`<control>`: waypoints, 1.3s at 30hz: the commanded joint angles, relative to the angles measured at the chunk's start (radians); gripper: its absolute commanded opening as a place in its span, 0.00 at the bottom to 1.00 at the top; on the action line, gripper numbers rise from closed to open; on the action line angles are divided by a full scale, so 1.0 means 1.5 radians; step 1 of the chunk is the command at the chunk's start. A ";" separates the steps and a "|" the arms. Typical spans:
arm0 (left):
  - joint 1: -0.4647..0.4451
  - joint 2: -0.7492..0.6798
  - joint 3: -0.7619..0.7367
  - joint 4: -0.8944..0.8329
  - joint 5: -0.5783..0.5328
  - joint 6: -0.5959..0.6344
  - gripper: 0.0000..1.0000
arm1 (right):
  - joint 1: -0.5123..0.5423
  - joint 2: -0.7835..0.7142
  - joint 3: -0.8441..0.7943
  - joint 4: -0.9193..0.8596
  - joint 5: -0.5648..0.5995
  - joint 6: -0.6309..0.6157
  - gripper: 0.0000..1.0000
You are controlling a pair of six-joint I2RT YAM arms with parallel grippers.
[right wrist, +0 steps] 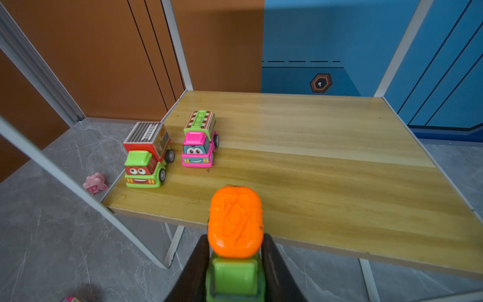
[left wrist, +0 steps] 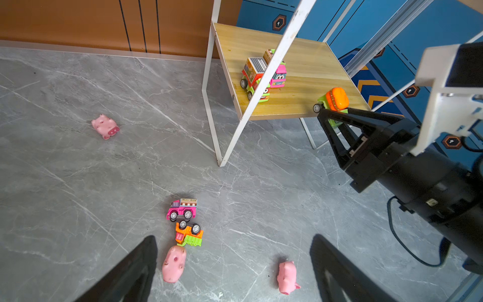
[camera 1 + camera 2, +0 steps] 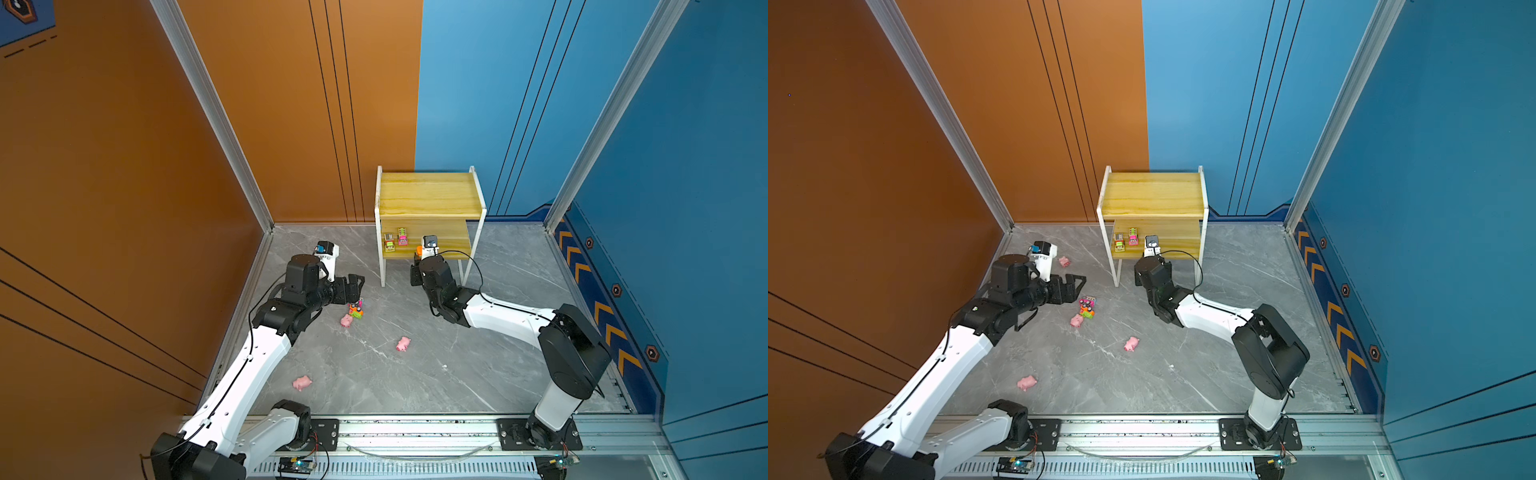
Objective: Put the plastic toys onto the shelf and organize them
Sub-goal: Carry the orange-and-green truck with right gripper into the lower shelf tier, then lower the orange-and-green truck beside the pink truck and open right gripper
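Observation:
The shelf [image 3: 430, 195] stands at the back with a red-and-green truck [image 1: 146, 157] and a pink truck [image 1: 200, 142] on its lower board [image 1: 326, 162]. My right gripper [image 1: 235, 243] is shut on a green truck with an orange drum [image 1: 235, 222], held at that board's front edge. My left gripper [image 2: 234, 238] hangs open over the floor. Beside it lie a pink truck [image 2: 182, 209], an overturned orange truck [image 2: 189, 232] and a pig [image 2: 173, 264]. Other pigs [image 2: 287, 277] [image 2: 105, 126] [image 3: 302, 382] lie scattered.
The shelf's thin white legs [image 2: 209, 112] stand between the floor toys and the lower board. An orange wall [image 3: 124, 166] closes the left side and a blue wall [image 3: 685, 208] the right. A metal rail [image 3: 415, 428] runs along the front.

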 commanded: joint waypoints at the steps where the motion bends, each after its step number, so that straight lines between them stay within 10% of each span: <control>1: 0.006 -0.003 -0.007 0.014 0.019 -0.003 0.92 | -0.015 0.019 0.030 0.040 0.013 -0.013 0.21; 39: 0.019 0.024 -0.005 0.016 0.029 -0.005 0.92 | -0.075 0.151 0.131 0.103 -0.042 -0.021 0.23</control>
